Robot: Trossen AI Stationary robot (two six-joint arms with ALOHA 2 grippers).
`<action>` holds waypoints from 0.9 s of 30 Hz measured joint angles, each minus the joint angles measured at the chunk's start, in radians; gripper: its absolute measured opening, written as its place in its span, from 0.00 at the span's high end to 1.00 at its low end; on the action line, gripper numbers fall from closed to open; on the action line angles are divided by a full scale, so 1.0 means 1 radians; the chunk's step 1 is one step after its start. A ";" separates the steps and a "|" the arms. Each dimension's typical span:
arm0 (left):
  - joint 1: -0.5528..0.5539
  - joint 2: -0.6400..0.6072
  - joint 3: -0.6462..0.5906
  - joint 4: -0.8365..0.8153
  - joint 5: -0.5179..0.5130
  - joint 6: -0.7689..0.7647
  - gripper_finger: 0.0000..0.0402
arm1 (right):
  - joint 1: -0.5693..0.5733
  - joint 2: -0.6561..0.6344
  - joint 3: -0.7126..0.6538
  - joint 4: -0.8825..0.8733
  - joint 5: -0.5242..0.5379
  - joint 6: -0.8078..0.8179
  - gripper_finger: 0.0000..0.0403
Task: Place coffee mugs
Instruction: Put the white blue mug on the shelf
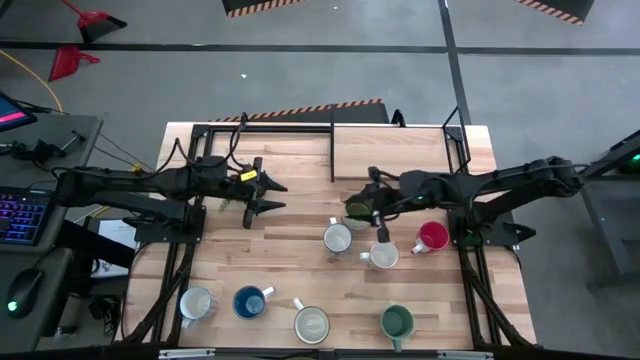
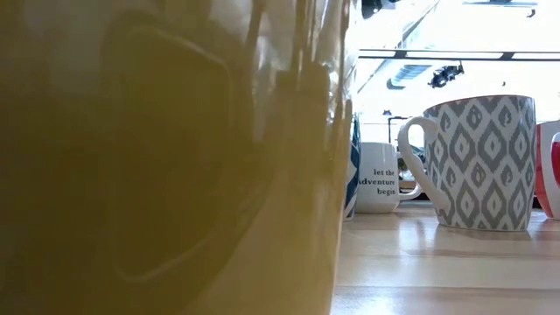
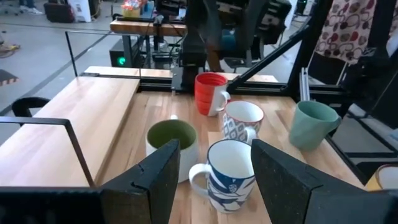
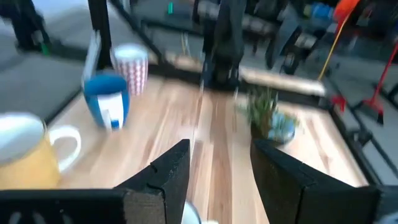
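Wooden tabletop [image 1: 300,270] carries the coffee mugs, clustered at centre and along the near edge. Right gripper [image 1: 362,207], jaws wide and empty, is poised over what is probably the olive mug [image 1: 357,208]; the red mug [image 1: 432,237] lies toward four o'clock. Left gripper [image 1: 278,195], likewise open and empty, is held farther off at nine o'clock.

A yellow mug [image 2: 175,157] stands so close to the lens that its glossy wall fills the left half and more, blurred. To its right, on the pale wooden tabletop [image 2: 437,271], a grey-and-white patterned mug [image 2: 481,162] stands upright, handle turned left. Behind that handle sits a white mug with black lettering [image 2: 381,179], partly hidden. A sliver of blue-and-white mug [image 2: 353,175] shows against the yellow wall, and a red mug [image 2: 551,171] is cut off at the right edge. No claw shows.
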 joint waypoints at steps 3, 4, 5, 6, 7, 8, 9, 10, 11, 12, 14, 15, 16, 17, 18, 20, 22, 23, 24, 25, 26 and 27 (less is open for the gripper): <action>0.000 0.021 0.000 0.006 0.000 0.001 0.54 | 0.004 0.064 0.109 -0.144 0.003 -0.001 0.61; 0.000 0.025 0.000 0.007 0.000 0.003 0.54 | 0.004 0.085 0.144 -0.187 0.003 -0.001 0.61; 0.000 0.030 0.000 0.006 0.000 0.008 0.54 | 0.004 0.108 0.177 -0.226 0.004 0.002 0.61; 0.000 0.035 0.000 0.007 0.000 0.008 0.54 | 0.004 0.132 0.207 -0.264 0.005 0.006 0.61; 0.000 0.039 0.000 0.008 0.000 0.008 0.54 | 0.004 0.154 0.233 -0.307 0.005 0.008 0.61; 0.000 0.043 0.000 0.011 0.000 0.008 0.54 | 0.004 0.176 0.258 -0.344 0.005 0.009 0.61; 0.000 0.045 0.000 0.015 0.000 0.008 0.54 | 0.004 0.198 0.278 -0.366 0.005 0.011 0.61; 0.000 0.046 0.000 0.023 0.000 0.008 0.54 | 0.004 0.217 0.297 -0.389 0.005 0.021 0.61; 0.000 0.047 0.000 0.034 0.000 0.009 0.54 | 0.004 0.236 0.310 -0.413 0.005 0.032 0.61; 0.000 0.046 0.000 0.039 0.000 0.009 0.54 | 0.004 0.256 0.322 -0.432 0.003 0.037 0.61; 0.000 0.047 0.000 0.041 0.000 0.010 0.54 | 0.007 0.291 0.335 -0.463 -0.009 0.045 0.61; 0.000 0.047 0.000 0.044 0.000 0.011 0.54 | 0.010 0.305 0.336 -0.471 -0.017 0.050 0.61; 0.000 0.047 0.000 0.045 0.000 0.011 0.54 | 0.014 0.316 0.336 -0.470 -0.023 0.051 0.61; 0.000 0.047 0.000 0.044 0.000 0.011 0.54 | 0.020 0.326 0.335 -0.465 -0.026 0.051 0.61; 0.000 0.047 0.000 0.043 0.000 0.011 0.54 | 0.026 0.336 0.334 -0.468 -0.027 0.052 0.61; 0.000 0.047 0.000 0.044 0.000 0.011 0.54 | 0.039 0.359 0.332 -0.471 -0.028 0.058 0.61; 0.000 0.047 0.000 0.043 0.000 0.011 0.54 | 0.054 0.377 0.331 -0.469 -0.030 0.059 0.61; 0.000 0.047 0.000 0.043 0.000 0.011 0.54 | 0.062 0.384 0.331 -0.463 -0.030 0.059 0.61; 0.000 0.047 0.000 0.044 0.000 0.011 0.54 | 0.070 0.392 0.331 -0.461 -0.030 0.059 0.61; 0.000 0.047 0.000 0.044 0.000 0.011 0.54 | 0.078 0.401 0.331 -0.462 -0.030 0.060 0.61; 0.000 0.047 0.000 0.044 0.000 0.011 0.54 | 0.086 0.413 0.331 -0.463 -0.030 0.067 0.61; 0.000 0.047 0.000 0.043 0.000 0.011 0.54 | 0.092 0.424 0.331 -0.462 -0.030 0.079 0.61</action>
